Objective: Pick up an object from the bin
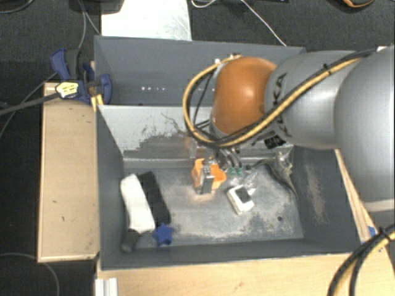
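Note:
My gripper [218, 163] hangs just below the arm's orange cover, low over the middle of the bin floor. Directly under it lies a small orange and grey block-like thing [207, 177], touching or nearly touching the gripper's tip. Whether that thing is gripped is hidden. Just to the right are a small green piece [237, 172] and a bit of clear plastic [250, 181]. A small white box with a dark face [241, 199] lies a little nearer the front.
At the bin's left front a long white and black thing [143, 206] lies lengthwise, with a small blue piece [163, 234] at its near end. The arm covers the bin's right and back. Bare floor lies between the two groups.

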You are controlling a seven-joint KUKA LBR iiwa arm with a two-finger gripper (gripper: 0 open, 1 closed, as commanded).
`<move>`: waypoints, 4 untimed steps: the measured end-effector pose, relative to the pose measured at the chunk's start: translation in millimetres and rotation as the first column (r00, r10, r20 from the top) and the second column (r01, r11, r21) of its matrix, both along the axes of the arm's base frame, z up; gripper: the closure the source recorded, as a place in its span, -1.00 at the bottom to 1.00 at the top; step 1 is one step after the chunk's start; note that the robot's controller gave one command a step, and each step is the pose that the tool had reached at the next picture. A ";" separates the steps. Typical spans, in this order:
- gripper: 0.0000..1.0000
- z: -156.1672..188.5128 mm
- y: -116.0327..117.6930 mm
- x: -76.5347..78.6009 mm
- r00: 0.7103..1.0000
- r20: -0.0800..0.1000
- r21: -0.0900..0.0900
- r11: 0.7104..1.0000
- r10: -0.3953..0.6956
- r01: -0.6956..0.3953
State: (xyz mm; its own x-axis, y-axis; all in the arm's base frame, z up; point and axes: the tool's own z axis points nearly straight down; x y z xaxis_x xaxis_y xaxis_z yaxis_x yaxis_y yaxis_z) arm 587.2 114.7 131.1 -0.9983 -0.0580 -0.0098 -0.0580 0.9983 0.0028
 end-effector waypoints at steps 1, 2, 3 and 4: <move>-1.00 -0.1 -6.4 -29.2 1.000 0.008 0.001 1.000 0.030 -0.030; -1.00 19.4 -70.7 -14.1 0.999 0.005 -0.002 0.999 -0.044 0.044; -1.00 -38.4 -64.8 -4.4 0.988 0.026 0.009 0.988 -0.153 0.152; 1.00 -31.5 -26.9 0.2 1.000 0.018 -0.001 1.000 0.021 -0.021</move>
State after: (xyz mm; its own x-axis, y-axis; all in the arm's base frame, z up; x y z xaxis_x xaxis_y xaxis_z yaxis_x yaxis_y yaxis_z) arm 587.4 87.8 99.6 -0.9965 -0.0791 -0.0277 -0.0792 0.9969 0.0004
